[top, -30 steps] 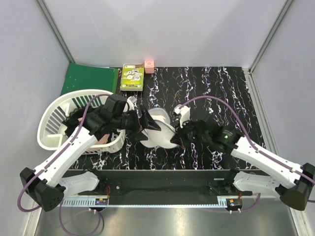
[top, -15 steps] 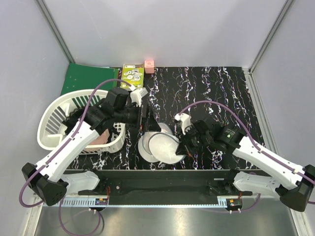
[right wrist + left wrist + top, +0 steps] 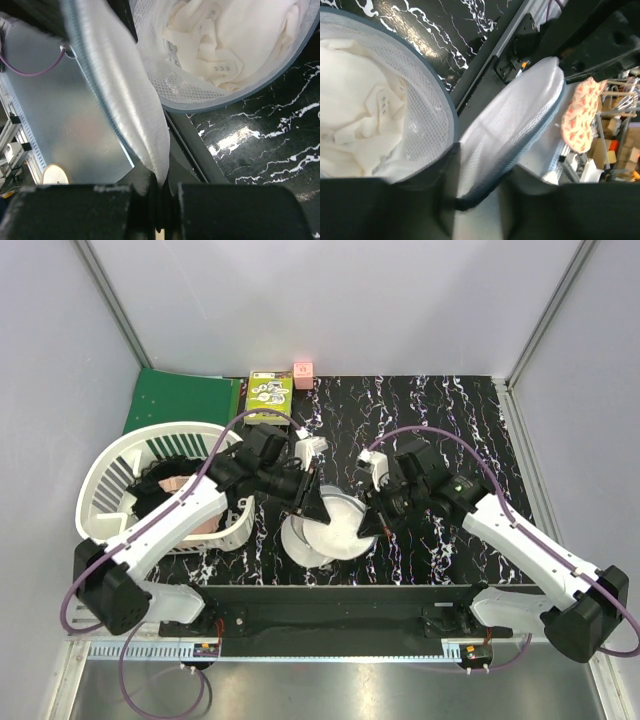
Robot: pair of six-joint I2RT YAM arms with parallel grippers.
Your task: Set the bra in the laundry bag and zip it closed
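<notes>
Laundry bag [image 3: 322,530] sits mid-table at the near edge between both arms, unzipped, with its lid flap [image 3: 125,100] lifted off the bowl half. Right gripper [image 3: 155,200] is clamped tight on the flap's thin mesh edge, on the bag's right side. Left gripper [image 3: 477,202] is on the bag's left side with jaws narrowed and the flap's grey zipper rim running down between them; a firm pinch cannot be confirmed. Inside the bowl lies crumpled white fabric [image 3: 225,30] with a sewn label. No black garment shows in the bag, so the bra's location cannot be told; possibly it is underneath, or over in the white slatted basket [image 3: 105,465] at left. Judged step: bag held open at two points, loading or just about to close. If the bra is in, the next move is to fold the flap down onto the grey zipper edge [image 3: 451,107], keep one side pinned, then find the zipper pull, which is not visible here.
</notes>
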